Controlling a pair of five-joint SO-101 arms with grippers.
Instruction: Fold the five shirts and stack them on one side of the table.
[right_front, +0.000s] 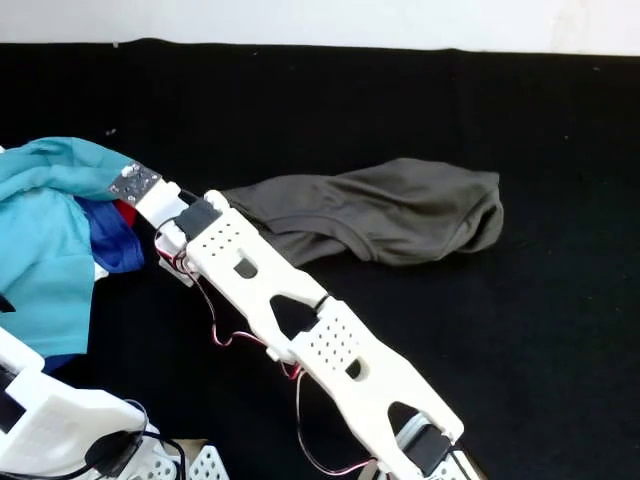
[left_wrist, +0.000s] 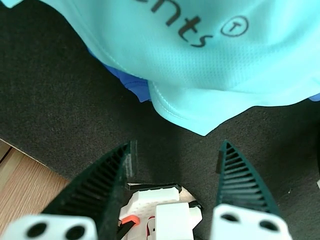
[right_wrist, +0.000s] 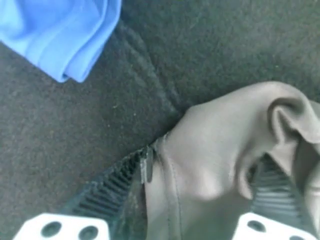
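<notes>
In the high view, the grey shirt (right_front: 390, 212) lies crumpled a little above the middle of the frame on the black bench (right_front: 520, 350). At the left edge a teal shirt (right_front: 45, 240) is heaped over a blue shirt (right_front: 112, 245), and a small red piece of cloth (right_front: 125, 212) shows beside them. The right arm (right_front: 330, 340) stretches from the bottom right up to the left. Its end lies between the left tip of the grey shirt and the teal heap. The left arm (right_front: 50, 410) stands in the lower left corner, just below the teal shirt.

In the left wrist view, the left jaws stand well apart and hold nothing. They hang above bare bench (left_wrist: 60, 95), near the edge of the teal shirt (left_wrist: 225, 75), which takes the upper part of the frame. A strip of the blue shirt (left_wrist: 131, 86) shows from under it. A wooden surface (left_wrist: 20, 195) is in the lower left corner, and a white arm part (left_wrist: 160, 210) is at the bottom middle.

In the right wrist view, the right jaws are spread wide. A fold of the grey shirt (right_wrist: 215, 150) sits between them, touching both, but they are not clamped on it. The blue shirt (right_wrist: 65, 35) lies in the upper left, apart from the grey one, with bench (right_wrist: 225, 40) between them.
</notes>
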